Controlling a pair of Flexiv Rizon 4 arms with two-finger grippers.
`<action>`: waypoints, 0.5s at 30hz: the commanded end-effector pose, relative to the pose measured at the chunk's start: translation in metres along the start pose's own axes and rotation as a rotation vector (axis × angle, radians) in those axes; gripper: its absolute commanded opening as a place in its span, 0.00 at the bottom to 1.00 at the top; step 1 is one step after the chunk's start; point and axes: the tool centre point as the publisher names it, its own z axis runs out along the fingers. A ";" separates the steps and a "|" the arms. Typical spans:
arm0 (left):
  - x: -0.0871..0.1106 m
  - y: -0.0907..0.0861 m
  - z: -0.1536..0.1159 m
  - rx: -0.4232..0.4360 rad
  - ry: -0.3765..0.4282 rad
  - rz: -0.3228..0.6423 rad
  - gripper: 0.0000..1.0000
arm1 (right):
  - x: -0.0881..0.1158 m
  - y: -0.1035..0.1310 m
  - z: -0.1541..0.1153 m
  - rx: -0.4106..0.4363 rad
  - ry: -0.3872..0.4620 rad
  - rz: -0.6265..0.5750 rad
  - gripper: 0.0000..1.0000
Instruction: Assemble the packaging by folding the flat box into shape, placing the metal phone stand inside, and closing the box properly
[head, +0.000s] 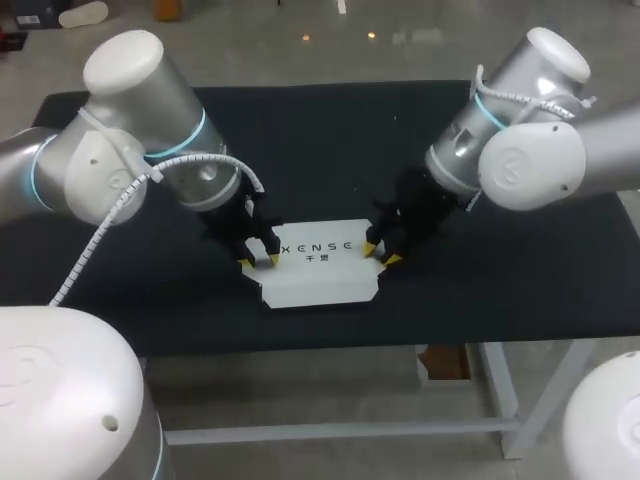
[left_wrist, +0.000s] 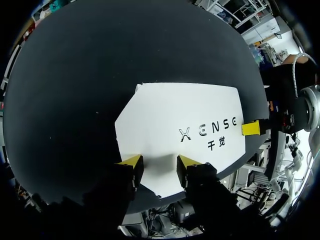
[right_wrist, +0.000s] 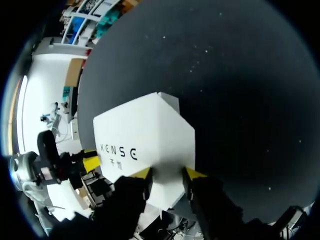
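1. Head view: 1 flat white cardboard box with dark print (head: 320, 272) lies on the black-covered counter (head: 300, 130), toward its front edge and about midway across.
   - 2 arms and 4 yellow tips are in view. The left jaws' fingertips (head: 247, 263) are at the box's left end, the right jaws' fingertips (head: 392, 260) at its right end.
   - The box's long axis runs side to side, arm to arm, and the print reads upright from the robot's side.
2. Left wrist view: left jaws apart, both tips down at the near short edge of the box, with white card showing in the gap. The box stretches away ahead. 1 right-arm fingertip (left_wrist: 251, 128) sits at the far end.
3. Right wrist view: right jaws apart, both tips at the near end of the box. 1 left-arm fingertip (right_wrist: 91, 162) sits at the far end.
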 end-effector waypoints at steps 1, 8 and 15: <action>-0.004 0.004 0.005 0.006 0.030 0.000 0.47 | -0.002 -0.001 0.006 0.006 0.027 -0.006 0.43; -0.009 0.006 0.006 0.005 0.098 0.004 0.48 | -0.001 0.000 0.007 0.010 0.035 -0.008 0.42; -0.009 0.006 0.010 0.012 0.150 0.010 0.48 | 0.000 0.000 0.007 0.009 0.043 -0.008 0.42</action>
